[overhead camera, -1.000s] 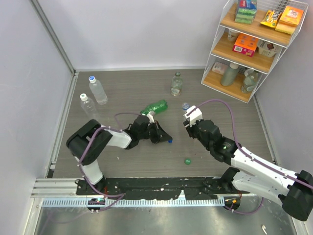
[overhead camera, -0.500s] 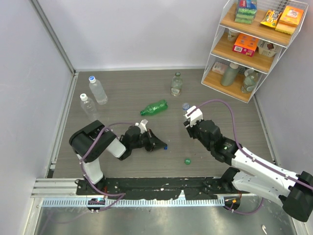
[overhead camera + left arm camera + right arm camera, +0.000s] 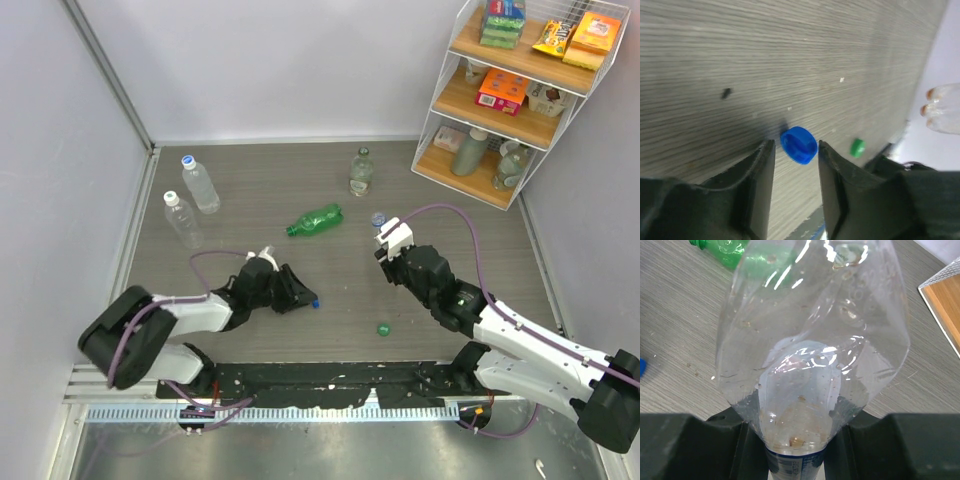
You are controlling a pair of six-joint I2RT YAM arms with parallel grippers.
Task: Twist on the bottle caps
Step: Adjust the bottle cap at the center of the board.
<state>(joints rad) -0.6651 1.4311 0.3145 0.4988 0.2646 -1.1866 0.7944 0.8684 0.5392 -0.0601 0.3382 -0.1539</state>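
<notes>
We find the left hand near-left on the bench, with a cap lying on the bench between its parted fingertips. A second cap lies right of that, nearer still. The right hand, right of centre, is closed around a held bottle. Farther off, between the hands, lies a tipped bottle. A pair of bottles stands far left, another bottle far centre, and a rack far right.
</notes>
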